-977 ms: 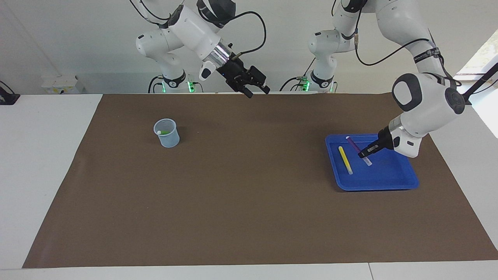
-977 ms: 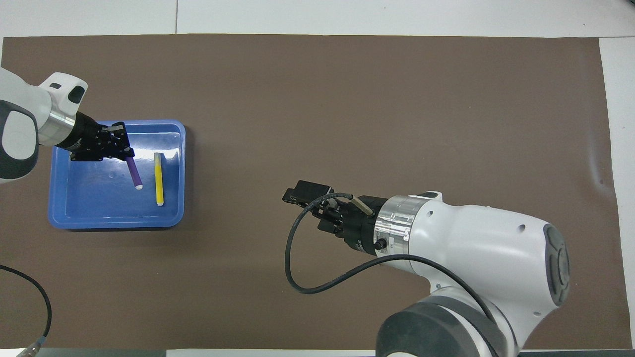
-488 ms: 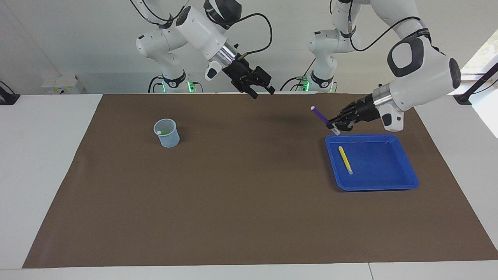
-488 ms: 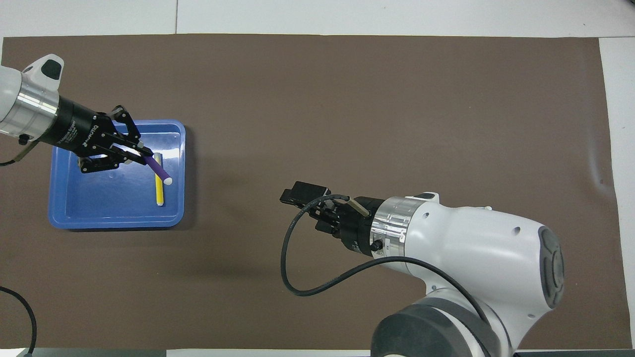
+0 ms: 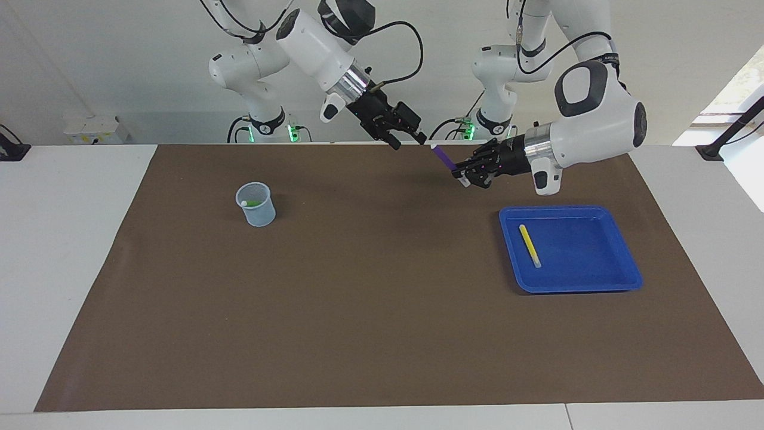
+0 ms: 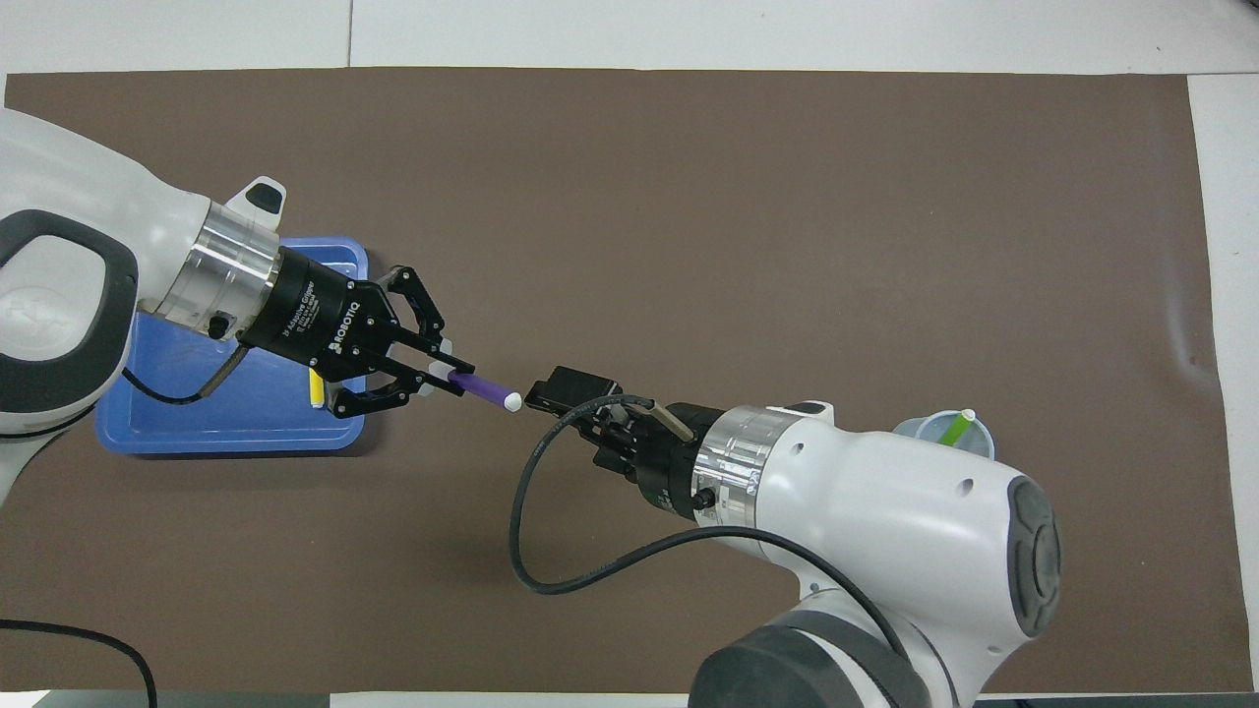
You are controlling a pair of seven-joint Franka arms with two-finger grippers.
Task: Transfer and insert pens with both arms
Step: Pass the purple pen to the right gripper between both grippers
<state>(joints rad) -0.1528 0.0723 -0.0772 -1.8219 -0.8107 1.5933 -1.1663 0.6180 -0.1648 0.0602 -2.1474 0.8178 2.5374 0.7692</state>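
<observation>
Two grippers meet mid-air: left gripper (image 5: 464, 174) clamps the purple pen (image 5: 442, 157), right gripper (image 5: 407, 141) gapes open beside its tip. Misaligned handover drops it onto the tabletop (image 5: 382, 310).

I see a brown mat (image 5: 382, 310) that covers most of the white surface (image 5: 65, 251). A blue tray (image 5: 597, 280) lies on the mat, below and beside the left pincer (image 5: 466, 174). A pale blue cup (image 5: 256, 206) stands on the mat well apart from the right pincer (image 5: 407, 142), toward the right arm's end.
</observation>
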